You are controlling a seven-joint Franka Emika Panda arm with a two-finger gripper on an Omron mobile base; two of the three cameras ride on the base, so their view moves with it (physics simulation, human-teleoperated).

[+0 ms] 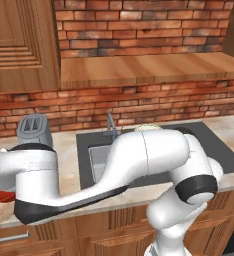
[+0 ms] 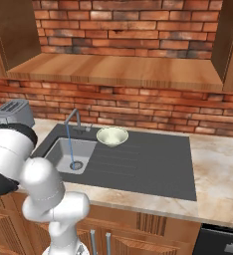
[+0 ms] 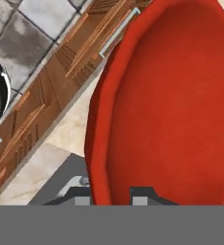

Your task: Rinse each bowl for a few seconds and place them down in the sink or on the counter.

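The tool (image 3: pixel 113 194) sits at 6 o'clock in the hand view, its two dark tips on either side of the rim of the red bowl (image 3: pixel 171 105), clamped on that rim; the bowl is tilted, its inside facing the camera and spreading from 6 o'clock up to 1 o'clock; past its left edge lie a strip of tabletop (image 3: pixel 71 127), wooden cabinet fronts (image 3: pixel 47 91) and grey floor tiles (image 3: pixel 32 28) toward 11 o'clock

In the left base view the arm reaches out to 9 o'clock, and a sliver of the red bowl (image 1: pixel 0 196) shows under the wrist at the frame's left edge, over the tabletop (image 1: pixel 69 150); the toaster (image 1: pixel 34 131) stands just behind, at 10 o'clock from the sink (image 1: pixel 96 160)

In the right base view the sink (image 2: pixel 138 169) is dark grey with a steel basin at its left end; a thin stream runs from the faucet (image 2: pixel 73 122) down to the drain; the cream bowl (image 2: pixel 112 136) sits upright on the drainboard, just beside the faucet at its 3 o'clock; the shelf (image 2: pixel 123 69) runs above, under the brick wall (image 2: pixel 128 25)
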